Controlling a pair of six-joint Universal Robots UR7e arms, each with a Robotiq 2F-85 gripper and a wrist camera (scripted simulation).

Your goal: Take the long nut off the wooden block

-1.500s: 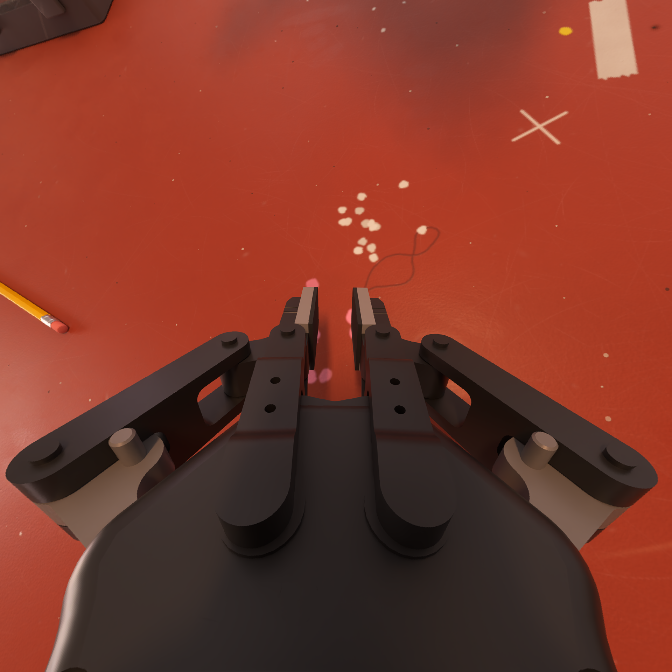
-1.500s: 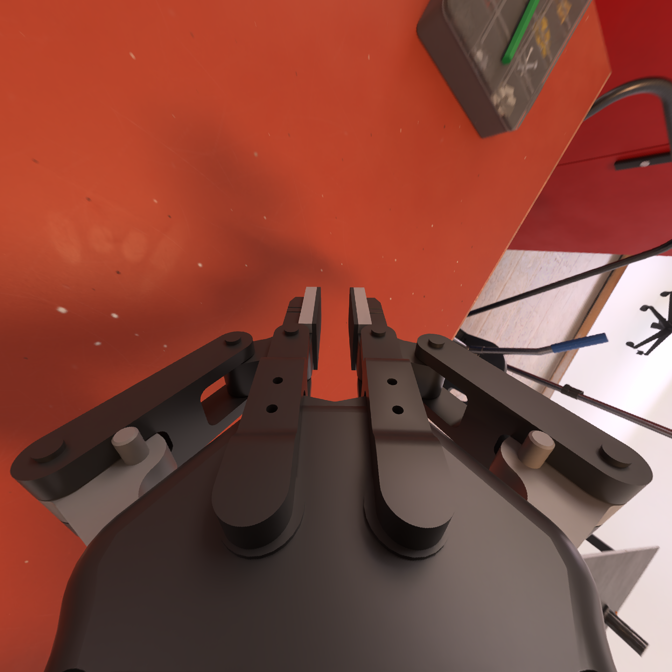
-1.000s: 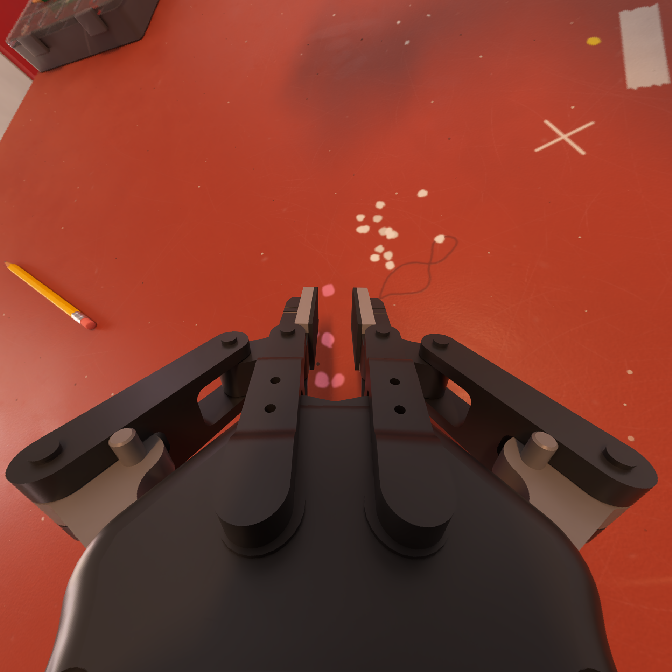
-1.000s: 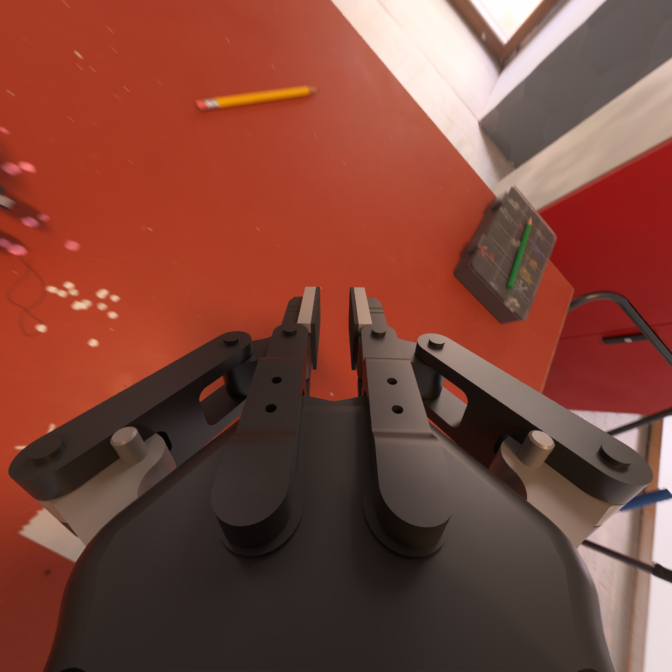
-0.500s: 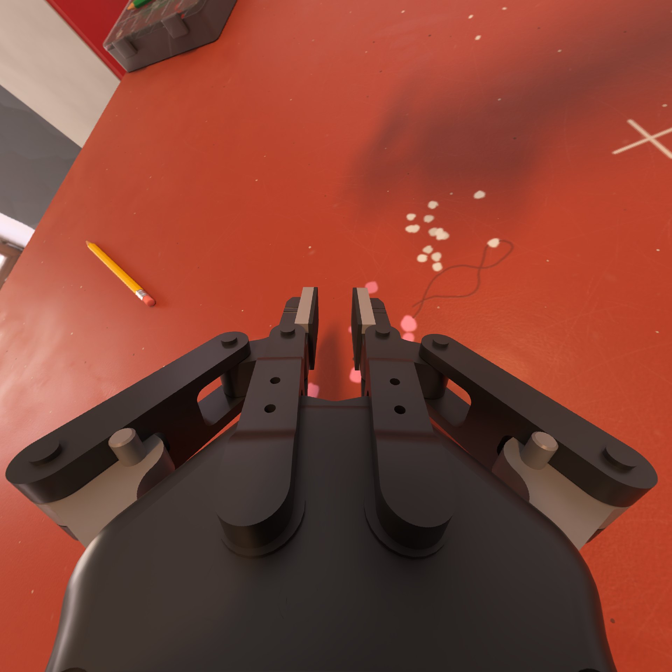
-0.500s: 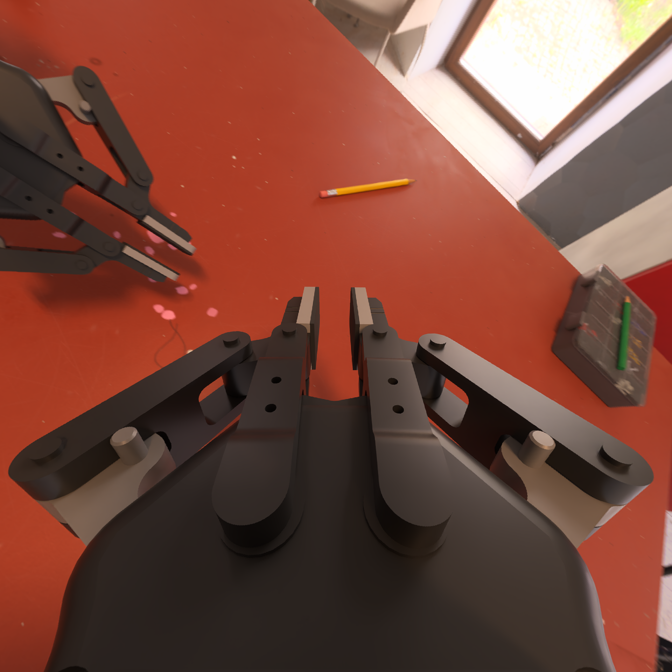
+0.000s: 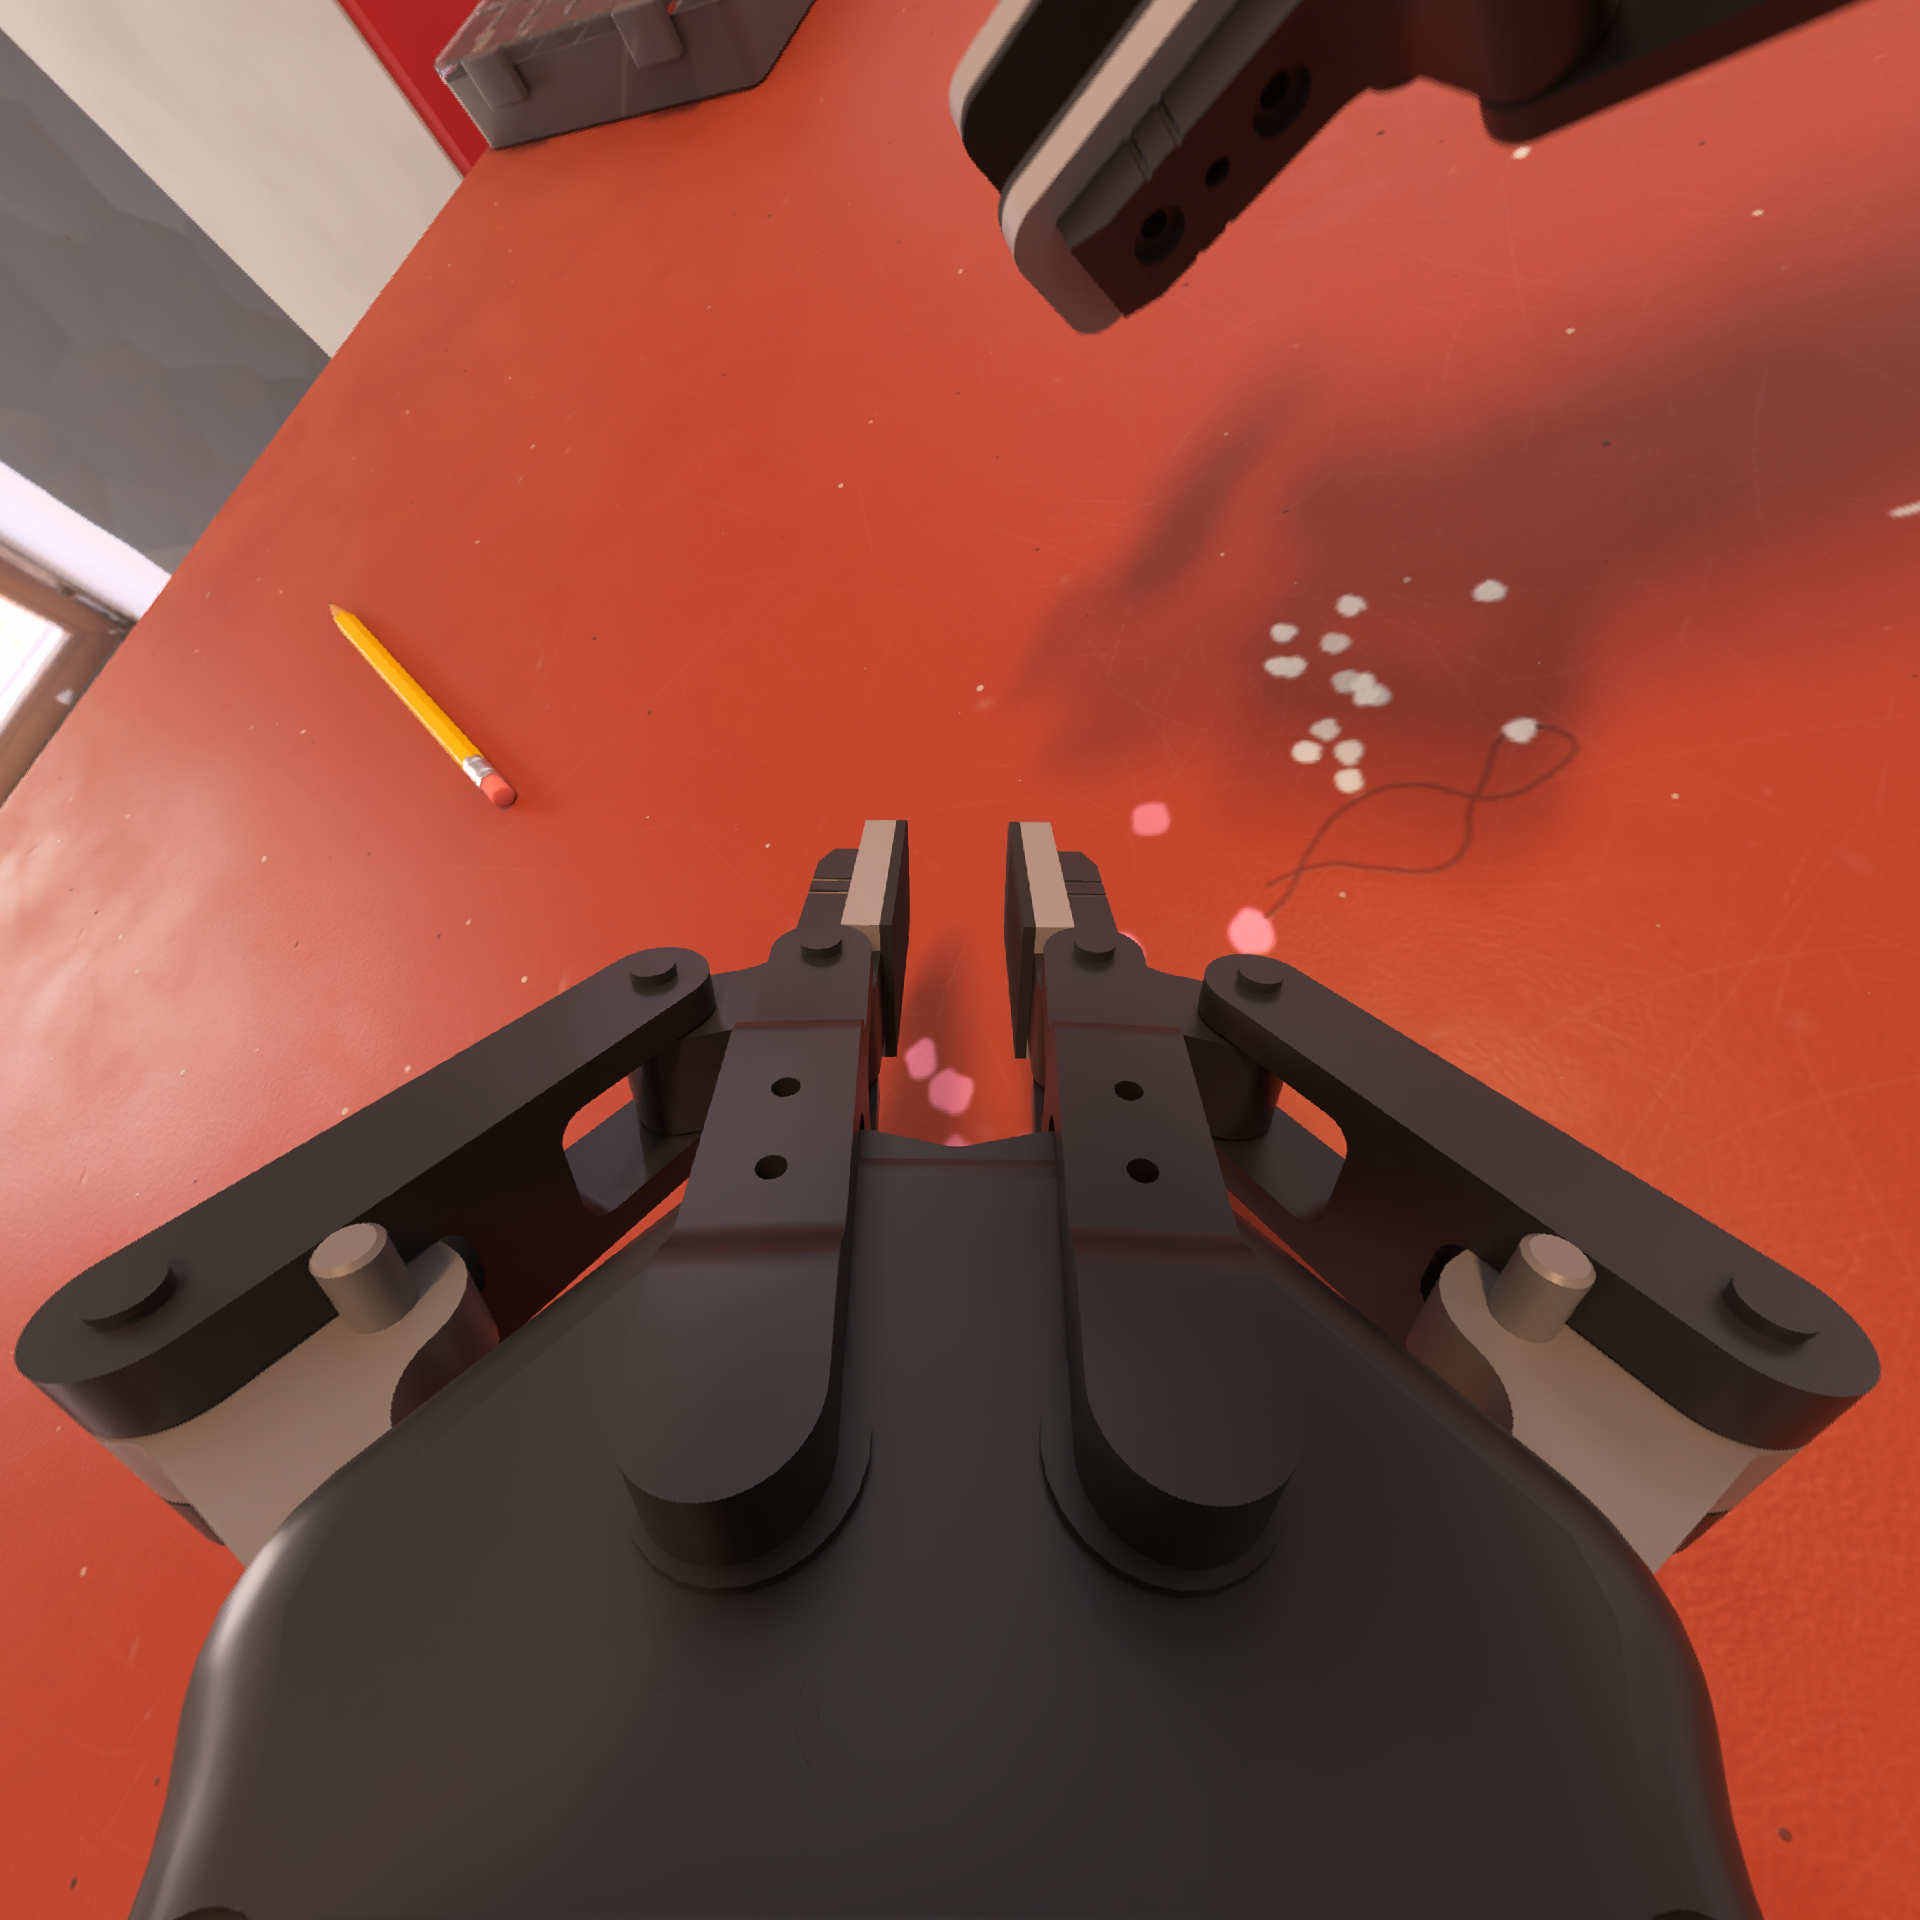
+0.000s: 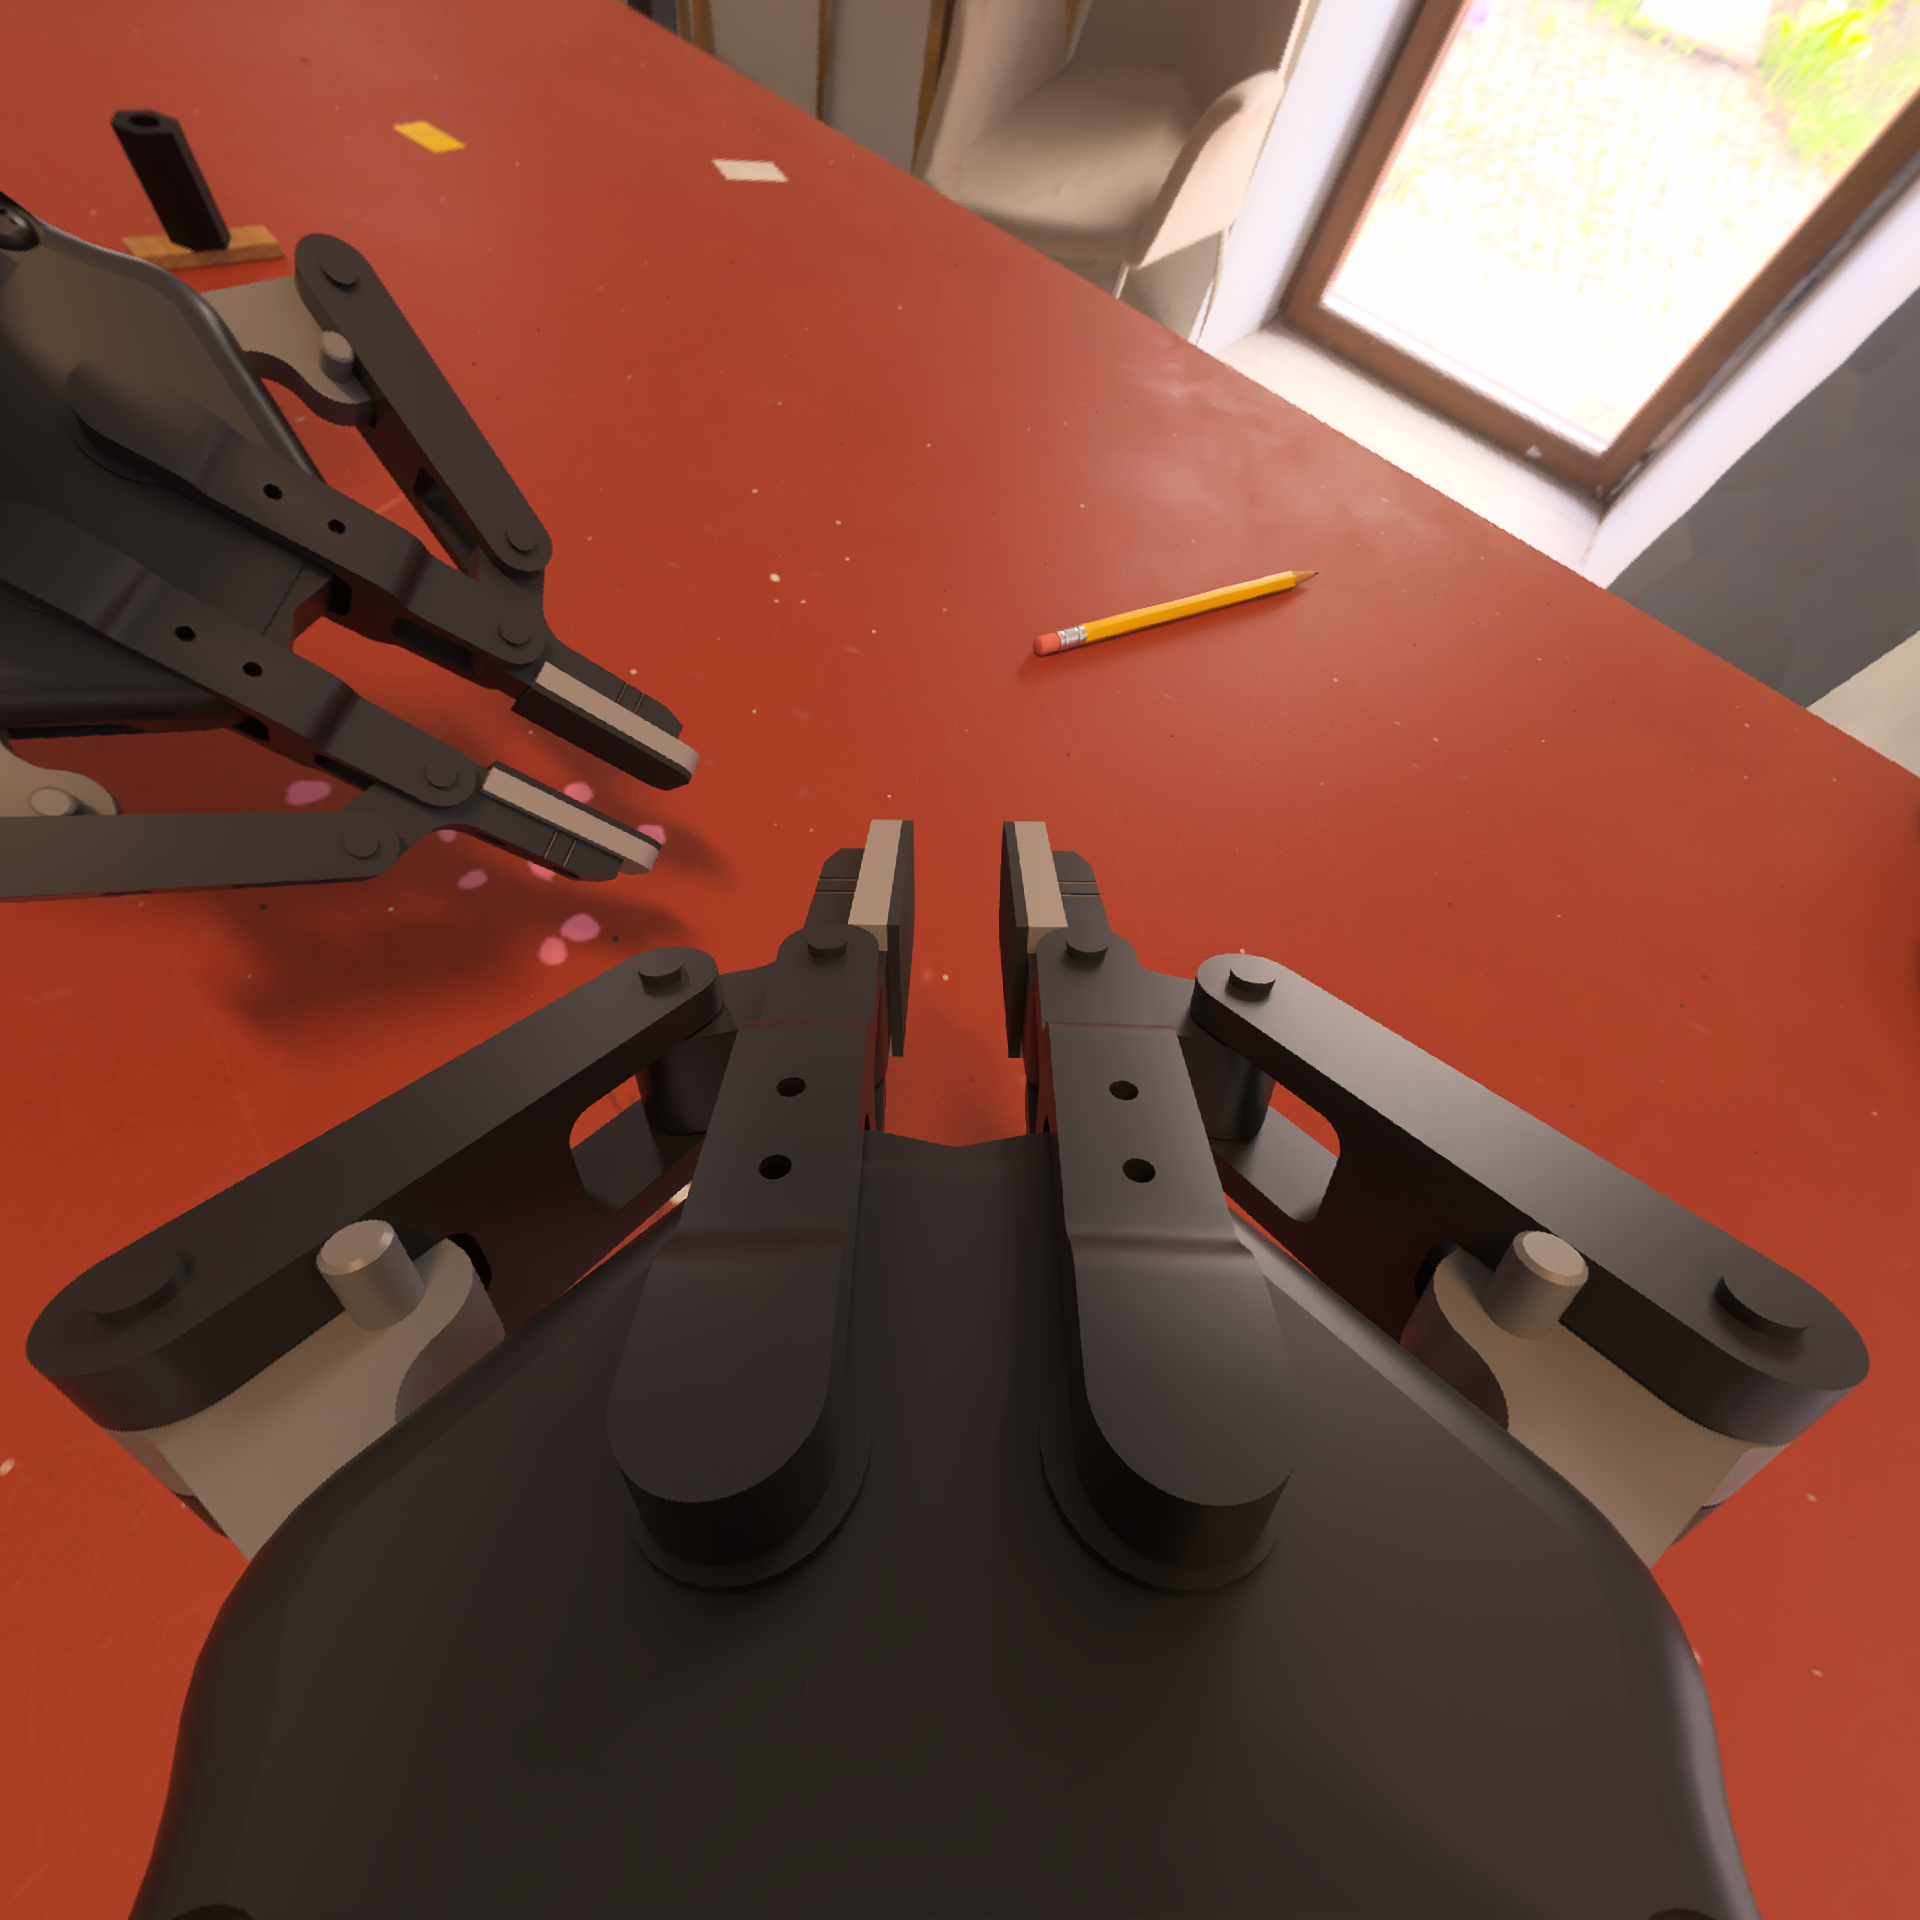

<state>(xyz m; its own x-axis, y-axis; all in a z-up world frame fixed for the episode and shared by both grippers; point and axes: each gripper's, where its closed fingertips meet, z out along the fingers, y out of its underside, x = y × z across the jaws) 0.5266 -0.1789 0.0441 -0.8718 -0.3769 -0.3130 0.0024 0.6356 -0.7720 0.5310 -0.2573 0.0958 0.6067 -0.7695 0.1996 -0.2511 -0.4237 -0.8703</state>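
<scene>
right end effector (image 7: 1091,156) swung into left wrist view; long nut (image 8: 171,177) & wooden block (image 8: 208,249) now visible.

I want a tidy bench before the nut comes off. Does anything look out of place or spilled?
Some litter: pale crumbs and pink crumbs are scattered on the red table, with a thin dark thread and a stray pencil. The long nut stands upright on its wooden block.
</scene>
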